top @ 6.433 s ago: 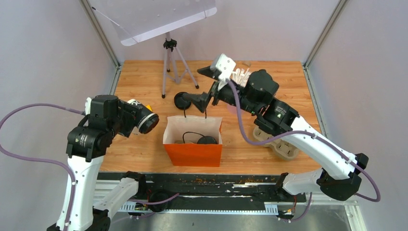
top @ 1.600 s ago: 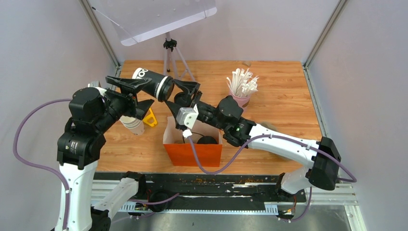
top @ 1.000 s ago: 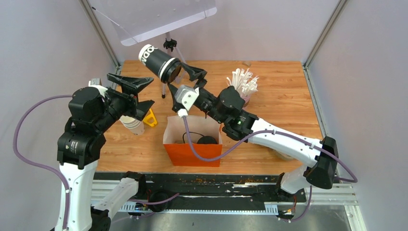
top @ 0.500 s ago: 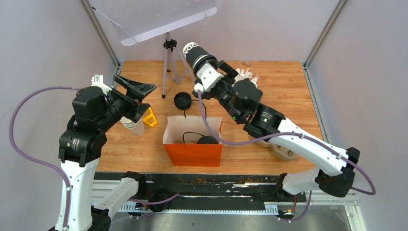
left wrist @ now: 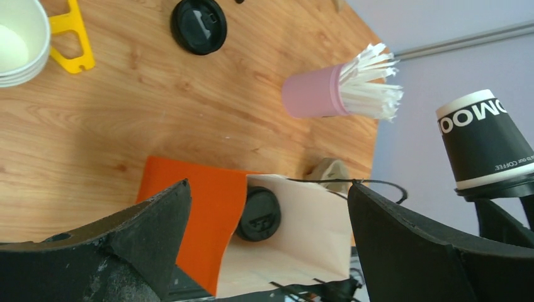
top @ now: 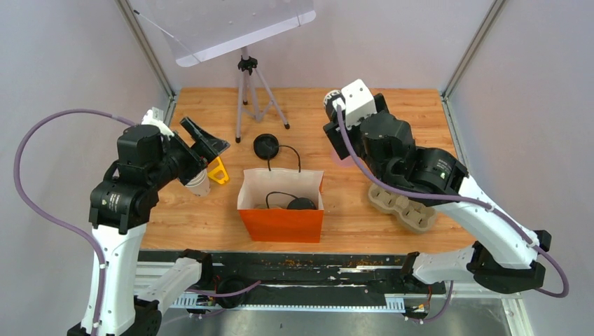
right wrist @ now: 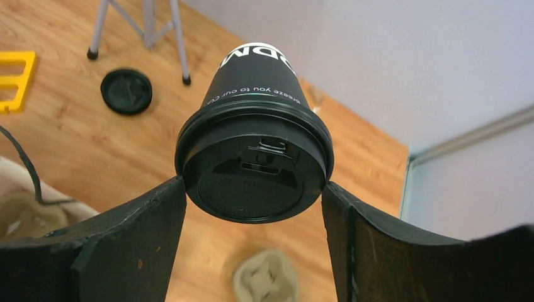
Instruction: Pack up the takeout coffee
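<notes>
One black paper takeout cup (right wrist: 258,75) with a white base band and round black lid is clamped at its lid rim in your right claw (right wrist: 254,189). It is held in the air over the far right of the bench, base pointing away from the wrist. Its small white line reads "breeze you to our Cu…", and of the band's big letters you can read only some O's and an M. Your left claw (left wrist: 267,201) stands wide and empty. The orange-brown wooden bench (top: 210,105), walled in pale grey with metal corner posts, carries several things:
- an orange paper bag (top: 281,213) with a second black lid (left wrist: 259,214) showing inside
- a loose black lid (top: 266,147)
- a pink cup of white straws (left wrist: 315,94)
- a brown pulp tray (top: 403,206)
- a stack of white cups (left wrist: 19,41)
- a yellow plastic piece (left wrist: 70,34)

Half a second back the right arm held the cup nearer the grey tripod (top: 246,84). It has swung right since, and the left claw has eased higher.
</notes>
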Controlling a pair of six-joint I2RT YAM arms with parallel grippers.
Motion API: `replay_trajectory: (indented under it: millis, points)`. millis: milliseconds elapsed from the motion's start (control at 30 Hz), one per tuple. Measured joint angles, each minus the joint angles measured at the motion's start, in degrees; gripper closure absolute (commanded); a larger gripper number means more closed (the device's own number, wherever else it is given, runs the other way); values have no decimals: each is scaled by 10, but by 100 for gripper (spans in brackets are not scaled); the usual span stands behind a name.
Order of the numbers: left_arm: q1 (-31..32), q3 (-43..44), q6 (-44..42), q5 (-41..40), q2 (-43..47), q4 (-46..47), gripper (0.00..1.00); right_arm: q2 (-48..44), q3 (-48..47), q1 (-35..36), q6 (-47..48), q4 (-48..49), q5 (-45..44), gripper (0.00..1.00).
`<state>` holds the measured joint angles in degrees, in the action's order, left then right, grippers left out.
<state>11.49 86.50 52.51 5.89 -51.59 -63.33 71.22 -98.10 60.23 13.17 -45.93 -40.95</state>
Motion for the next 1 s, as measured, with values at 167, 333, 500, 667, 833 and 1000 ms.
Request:
replay_trajectory:
  millis: [167, 333, 500, 667, 833, 1000]
  points:
    - [0, 2, -48, -6, -2, -26, 0, 33, -68, 0, -161, -203, -8, 28]
    - [0, 3, -87, -16, -2, -47, 0, 60, -73, 0, -290, -341, 23, 28]
    - [0, 12, -120, -24, -2, -66, 0, 59, -27, -1, -376, -408, 70, 28]
    - [0, 23, -141, -32, 0, -77, 0, 54, 20, -29, -412, -419, 115, 27]
    - [0, 33, -156, -37, 0, -91, 0, 32, 108, -91, -416, -401, 172, 27]
    - [0, 42, -169, -47, 1, -101, 0, 26, 176, -124, -410, -346, 229, 27]
